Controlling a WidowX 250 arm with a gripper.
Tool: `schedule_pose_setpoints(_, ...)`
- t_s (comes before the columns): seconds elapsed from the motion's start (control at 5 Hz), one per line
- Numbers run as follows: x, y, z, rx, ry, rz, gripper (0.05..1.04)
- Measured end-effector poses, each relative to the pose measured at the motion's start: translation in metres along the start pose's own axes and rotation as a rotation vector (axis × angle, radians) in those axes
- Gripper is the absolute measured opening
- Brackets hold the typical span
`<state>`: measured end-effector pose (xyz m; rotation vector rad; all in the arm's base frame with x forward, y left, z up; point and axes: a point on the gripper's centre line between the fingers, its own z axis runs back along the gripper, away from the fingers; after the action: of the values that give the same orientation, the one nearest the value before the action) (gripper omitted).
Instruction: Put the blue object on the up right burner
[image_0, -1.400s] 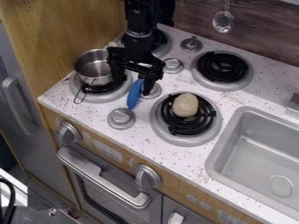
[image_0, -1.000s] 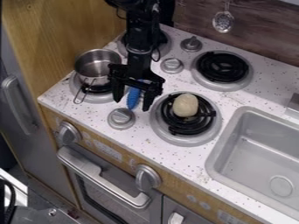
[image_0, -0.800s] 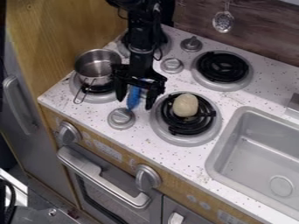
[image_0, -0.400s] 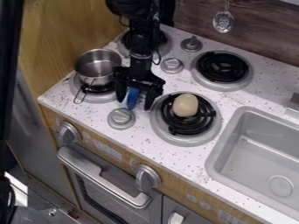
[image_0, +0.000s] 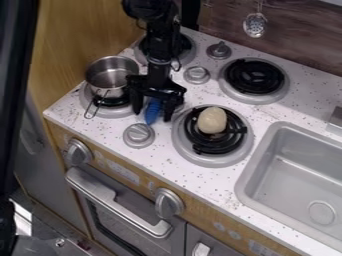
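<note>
Camera view: speckled worktop (image_0: 157, 147) is stretching below the fingers (image_0: 170, 106), a shiny, round metal pot (image_0: 107, 78) is sitting beside them, and the slim blue object (image_0: 153, 111) is showing between them! They're standing well apart; whether they're touching it, I can't tell.

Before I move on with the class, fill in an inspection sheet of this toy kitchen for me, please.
Surface: speckled white countertop with four burners.
Job's things: blue object on the countertop, left of the lower right burner; up right burner has nothing seen on it.
Clutter: metal saucepan on the lower left burner; pale, potato-like item on the lower right burner.
Gripper: jaws apart, one either side of the blue object.
Cables: thin dark loop beside the arm.
Surroundings: sink, hanging slotted spoon.
</note>
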<state>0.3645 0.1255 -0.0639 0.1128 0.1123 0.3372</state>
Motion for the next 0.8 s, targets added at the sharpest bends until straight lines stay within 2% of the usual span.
schedule_pose_setpoints(0.2, 0.001, 0.003, -0.003, -0.043, -0.005, 0.036, 0.678)
schedule_pose_setpoints(0.4, 0.0, 0.005, -0.003, -0.04, -0.003, 0.023, 0.425)
schedule_pose_setpoints(0.6, -0.005, 0.004, -0.003, -0.042, -0.02, -0.018, 0.404)
schedule_pose_setpoints(0.8, -0.016, 0.0, 0.02, -0.015, -0.114, -0.075, 0.403)
